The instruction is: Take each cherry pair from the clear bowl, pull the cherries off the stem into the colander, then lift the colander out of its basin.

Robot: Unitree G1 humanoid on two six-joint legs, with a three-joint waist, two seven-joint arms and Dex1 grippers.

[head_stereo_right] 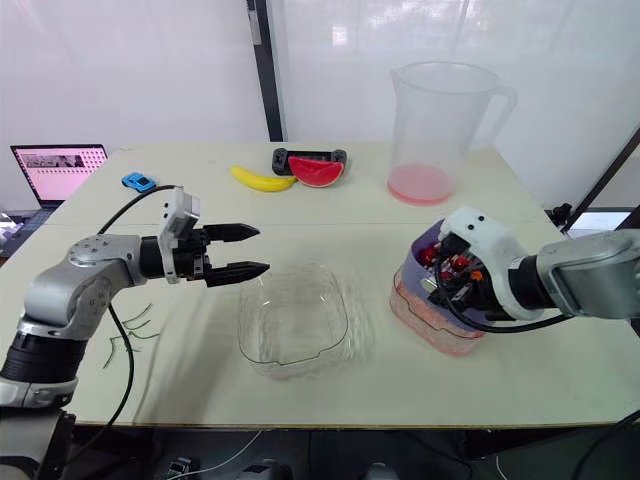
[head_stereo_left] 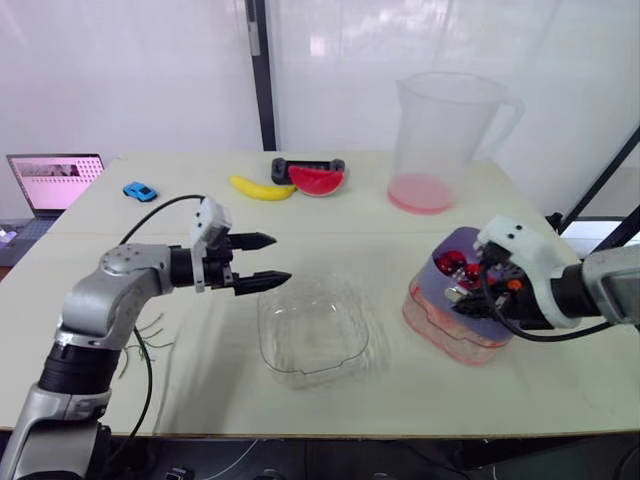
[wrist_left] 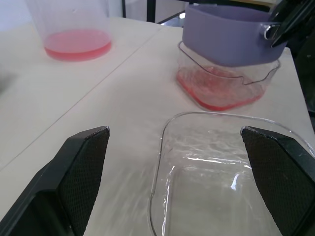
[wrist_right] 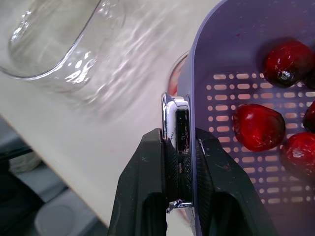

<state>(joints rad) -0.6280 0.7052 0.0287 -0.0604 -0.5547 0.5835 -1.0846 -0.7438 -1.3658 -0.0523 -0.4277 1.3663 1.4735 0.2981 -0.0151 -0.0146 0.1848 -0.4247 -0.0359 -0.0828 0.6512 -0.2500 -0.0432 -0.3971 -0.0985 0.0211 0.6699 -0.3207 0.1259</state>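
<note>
Right end effector (wrist_right: 183,152) gripped the near-left metal handle (wrist_right: 178,128) of the purple perforated plastic colander (wrist_right: 231,59), clear basin (wrist_left: 211,86) directly beneath; left end effector (head_stereo_left: 278,259) gaped empty.

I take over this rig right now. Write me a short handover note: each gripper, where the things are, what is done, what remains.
Left gripper: jaws open, holding nothing, hovering beside the clear bowl.
Right gripper: jaws shut on the rim of the colander.
The clear bowl is empty. The cherries lie in the colander, which is held above its basin. Green stems lie on the table.
Done: destemming, as far as it looks.
Left: set the lifted colander down.
</note>
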